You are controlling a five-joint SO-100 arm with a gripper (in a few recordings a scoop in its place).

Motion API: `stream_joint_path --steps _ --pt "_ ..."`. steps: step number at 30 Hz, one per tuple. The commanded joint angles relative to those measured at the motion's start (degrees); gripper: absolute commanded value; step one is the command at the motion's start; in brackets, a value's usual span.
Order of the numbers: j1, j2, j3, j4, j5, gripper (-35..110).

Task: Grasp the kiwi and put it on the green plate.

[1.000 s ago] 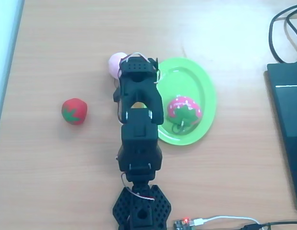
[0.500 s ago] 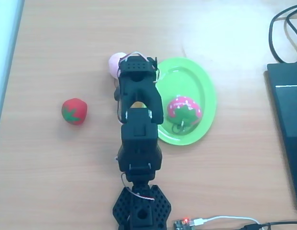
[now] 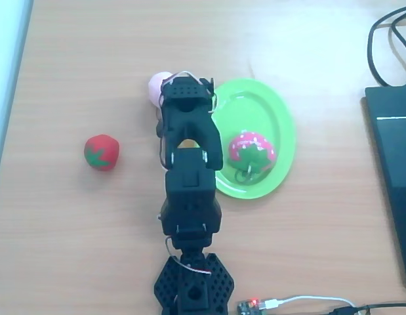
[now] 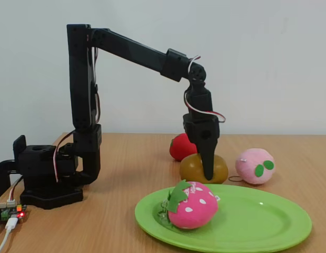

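Gripper (image 4: 207,169) lowered onto kiwi (image 4: 197,168) – one finger seen across its front, grip state cannot be told. Kiwi placed on table (image 4: 126,211), just behind green plate (image 4: 257,224); strawberry toy (image 4: 190,205) lies on plate.

An office-like desk: wooden table (image 3: 321,249), laptop (image 3: 393,177), cables (image 3: 386,39), plain wall (image 4: 268,63).

We see bright, even, diffuse light in both views. Overhead view washed out, pale glare on wooden table (image 3: 307,46) beyond gripper (image 3: 183,125); glossy highlights on green plate (image 3: 281,131) beside it. Overhead slightly soft. Fixed view sharper; faint shadows under plate (image 4: 268,221) below gripper (image 4: 207,166). Black arm (image 4: 131,52) detail lost in darkness.
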Motion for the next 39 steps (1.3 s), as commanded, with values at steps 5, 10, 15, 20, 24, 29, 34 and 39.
stream_joint_path --steps 5,10,15,20,24,29,34,39 --pt "0.26 4.31 -0.97 -0.18 0.88 12" --pt "-0.18 5.71 -1.93 0.26 2.55 12" --pt "-0.35 6.15 -4.39 2.11 3.69 12" --pt "0.35 6.06 -6.68 2.20 4.66 12" --pt "1.49 5.19 -9.49 2.20 6.77 12" --pt "3.96 4.04 -12.83 2.64 10.55 12" --pt "7.03 4.13 -13.62 3.69 14.15 13" --pt "11.25 4.13 -13.54 3.69 17.05 14"
